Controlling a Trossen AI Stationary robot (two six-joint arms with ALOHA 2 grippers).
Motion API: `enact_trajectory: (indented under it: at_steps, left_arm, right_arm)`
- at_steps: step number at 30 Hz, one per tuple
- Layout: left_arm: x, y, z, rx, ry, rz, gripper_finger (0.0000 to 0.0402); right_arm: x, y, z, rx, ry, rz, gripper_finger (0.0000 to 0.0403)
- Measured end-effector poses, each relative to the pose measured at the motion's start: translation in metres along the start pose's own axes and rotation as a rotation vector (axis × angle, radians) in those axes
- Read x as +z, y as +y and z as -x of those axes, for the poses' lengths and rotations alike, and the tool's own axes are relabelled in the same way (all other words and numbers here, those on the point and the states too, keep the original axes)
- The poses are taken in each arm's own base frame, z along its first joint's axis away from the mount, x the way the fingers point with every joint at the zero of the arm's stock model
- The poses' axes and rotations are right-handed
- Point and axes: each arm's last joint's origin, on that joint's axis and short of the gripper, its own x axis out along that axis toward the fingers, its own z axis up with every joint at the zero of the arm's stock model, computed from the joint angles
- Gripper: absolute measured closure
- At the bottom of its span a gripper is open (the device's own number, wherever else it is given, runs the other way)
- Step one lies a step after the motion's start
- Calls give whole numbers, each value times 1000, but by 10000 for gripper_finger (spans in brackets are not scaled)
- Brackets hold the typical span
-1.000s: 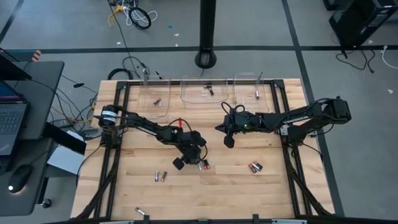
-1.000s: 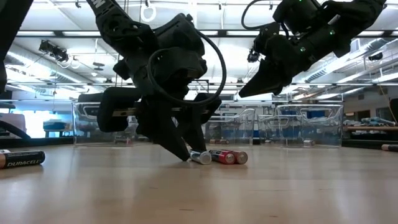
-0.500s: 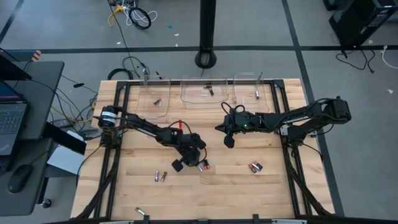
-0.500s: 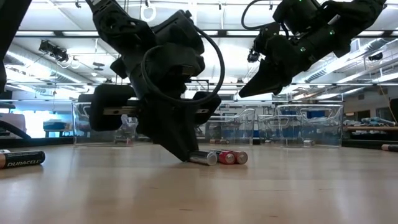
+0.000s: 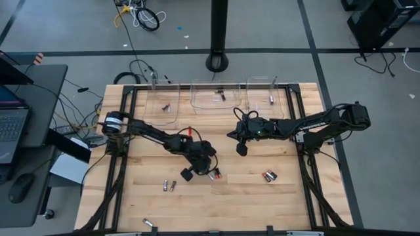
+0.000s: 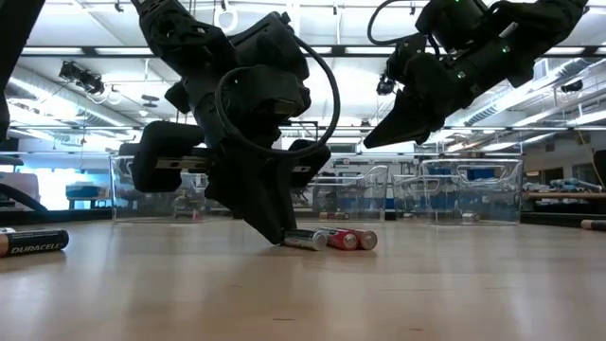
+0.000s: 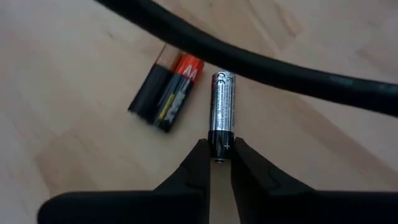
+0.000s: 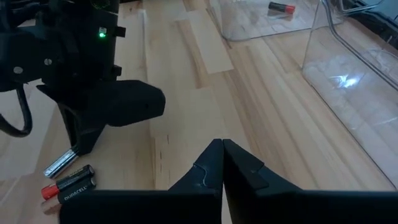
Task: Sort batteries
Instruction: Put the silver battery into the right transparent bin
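Near the middle of the high view, the left gripper [image 5: 207,172] is down at the wooden table [image 5: 249,203], its fingers [image 7: 198,163] pinched on one end of a silver battery [image 7: 222,112]. That battery lies flat; in the left wrist view its long axis runs up the frame, pointing away from the fingertips. Just beside it, at frame left, two red-and-black AA batteries [image 7: 168,91] lie side by side, slanted toward upper right. In the low view the silver one lies level, extending rightward from the fingertips. The right gripper [image 5: 241,149] hovers above the table at centre right, clenched and empty
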Motion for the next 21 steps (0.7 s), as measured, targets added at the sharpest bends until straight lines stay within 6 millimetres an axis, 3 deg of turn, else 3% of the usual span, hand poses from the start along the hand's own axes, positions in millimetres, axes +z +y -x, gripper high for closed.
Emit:
enact_trajectory:
  at_steps: [12,21]
  left_arm:
    - [14,-2,43,68,30,60,358]
    - [7,27,80,120,-85,204,358]
  right_arm:
    - [1,4,0,15,-13,10,375]
    - [5,28,4,50,-98,74,380]
